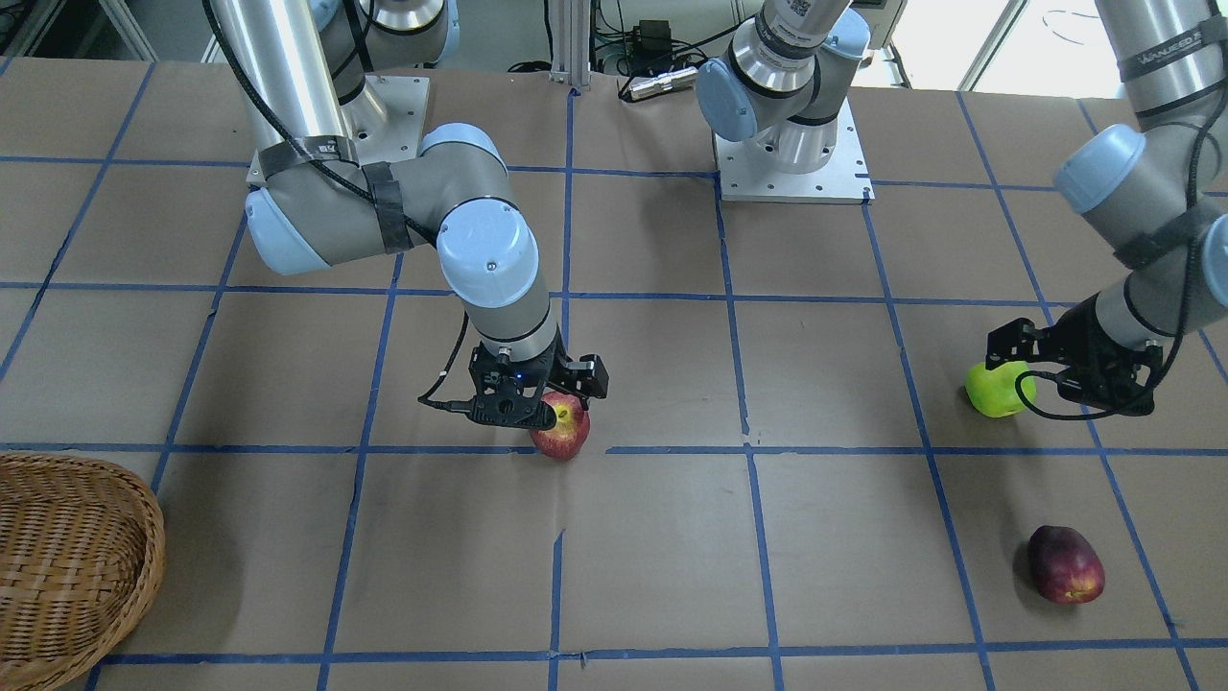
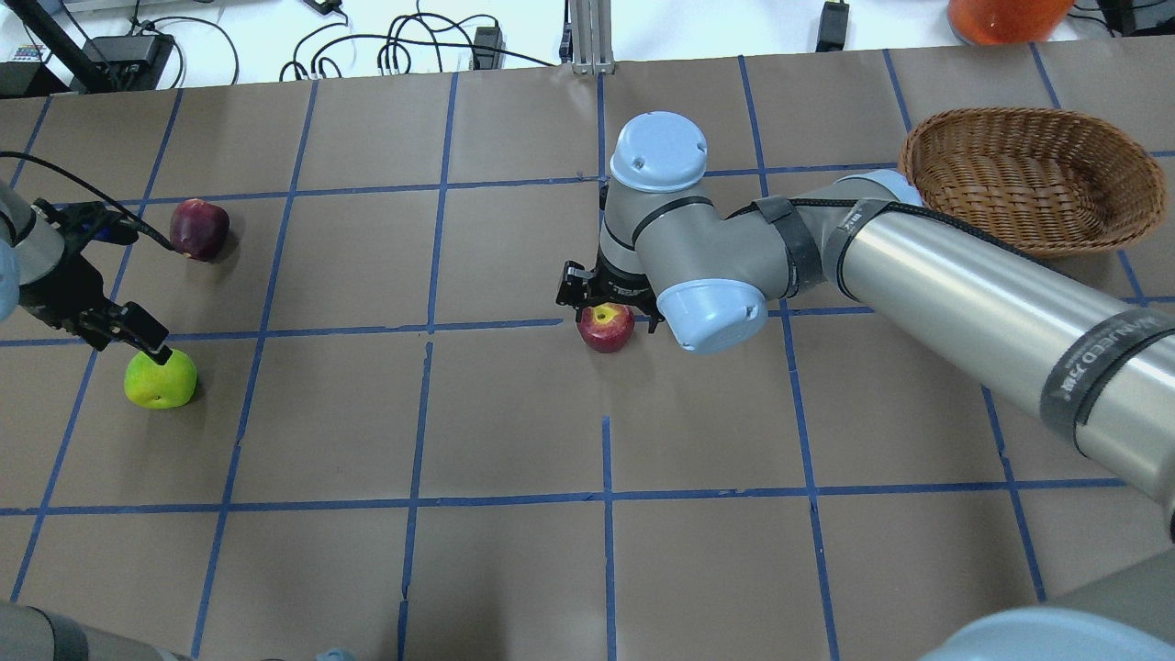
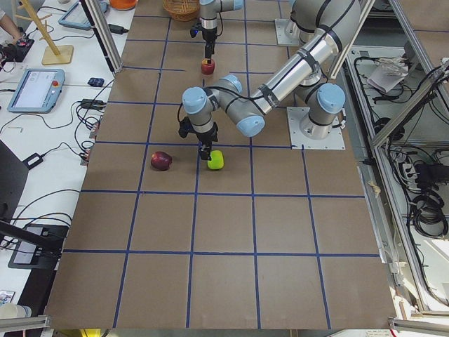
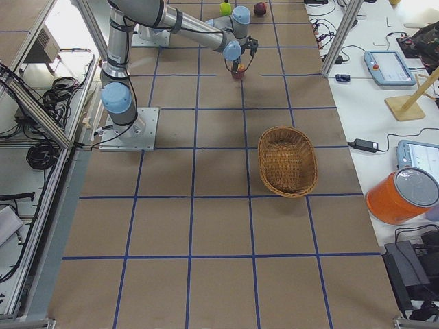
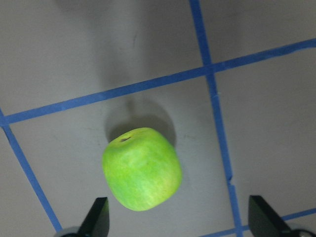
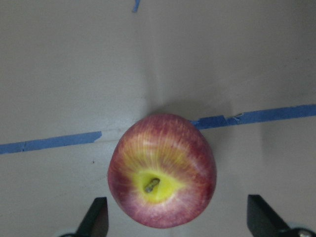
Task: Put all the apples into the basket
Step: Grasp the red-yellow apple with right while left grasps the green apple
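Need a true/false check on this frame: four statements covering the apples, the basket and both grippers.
1. The basket holds no apples. True.
2. The right gripper is shut on the red apple. False: its jaws are open.
3. The maroon apple lies on the table, away from both grippers. True.
4. The left gripper is above the maroon apple. False: it is above the green apple, jaws open.

Robot lab: gridded table (image 2: 514, 413), teach pendants (image 3: 31, 90), cables (image 2: 397, 55)
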Tool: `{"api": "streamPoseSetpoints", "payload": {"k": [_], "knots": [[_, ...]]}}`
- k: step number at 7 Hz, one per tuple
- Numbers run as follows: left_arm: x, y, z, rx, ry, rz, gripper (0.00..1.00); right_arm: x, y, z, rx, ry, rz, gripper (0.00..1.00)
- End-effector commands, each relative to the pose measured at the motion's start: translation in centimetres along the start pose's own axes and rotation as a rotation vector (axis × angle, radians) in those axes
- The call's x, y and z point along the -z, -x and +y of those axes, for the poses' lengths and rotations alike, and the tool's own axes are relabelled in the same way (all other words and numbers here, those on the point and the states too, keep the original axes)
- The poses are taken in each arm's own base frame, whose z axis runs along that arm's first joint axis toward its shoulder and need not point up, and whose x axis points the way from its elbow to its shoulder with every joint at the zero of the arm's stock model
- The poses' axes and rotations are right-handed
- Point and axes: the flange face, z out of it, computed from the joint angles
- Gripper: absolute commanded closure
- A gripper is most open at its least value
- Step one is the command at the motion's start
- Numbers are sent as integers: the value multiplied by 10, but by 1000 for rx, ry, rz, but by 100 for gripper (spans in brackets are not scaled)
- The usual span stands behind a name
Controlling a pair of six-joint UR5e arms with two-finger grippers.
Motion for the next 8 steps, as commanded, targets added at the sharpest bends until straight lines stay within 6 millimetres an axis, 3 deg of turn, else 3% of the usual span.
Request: {"api": "streamPoseSetpoints", "payload": {"k": [1, 2, 3, 4, 5, 6, 7, 8], "knots": [[-56, -8, 7, -3, 3, 6, 0, -24, 3, -9, 21, 31, -1, 0], [-66, -7, 5, -3, 15, 20, 0, -29, 10, -18, 29, 13, -14, 0], [-65, -5, 3, -9, 10, 15, 12, -34, 11, -21, 30, 17, -13, 0], [-60, -7, 1, -2, -5, 3, 57, -40, 9, -20, 30, 24, -7, 0], [-44, -14, -6, -9, -23, -14, 70, -42, 6, -20, 61, 21, 9, 50], [-12, -25, -28, 7, -22, -6, 71, -33, 5, -23, 88, -2, 27, 100], [31, -50, -57, 93, 22, 32, 71, -13, 4, -24, 99, -24, 21, 100], [64, -101, -88, 146, 45, 53, 71, 24, -3, -29, 106, -53, 7, 100]]}}
